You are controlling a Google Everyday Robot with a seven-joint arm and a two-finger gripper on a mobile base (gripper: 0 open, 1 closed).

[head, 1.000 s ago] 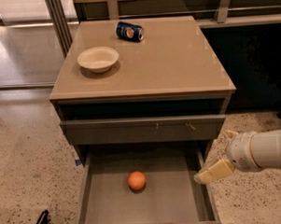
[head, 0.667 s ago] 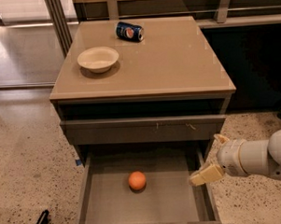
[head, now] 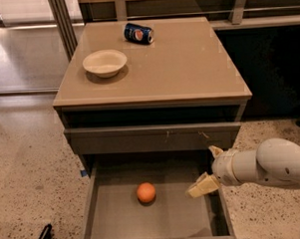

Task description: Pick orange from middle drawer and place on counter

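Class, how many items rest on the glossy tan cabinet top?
2: a round cream bowl at left, a blue soda can lying near the back edge. The robot's claw hangs over the right of the open grey-brown drawer.

no legible words; only a red-and-white logo on blue soda can [head: 138, 33] lying on counter [head: 187, 65]; tool [head: 204, 171] over open drawer [head: 119, 217], right side.

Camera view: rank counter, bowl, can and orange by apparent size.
1. counter
2. bowl
3. can
4. orange: close, and the can sits farther, so unsure.
The gripper, jaws open, hovers over the right side of the drawer.
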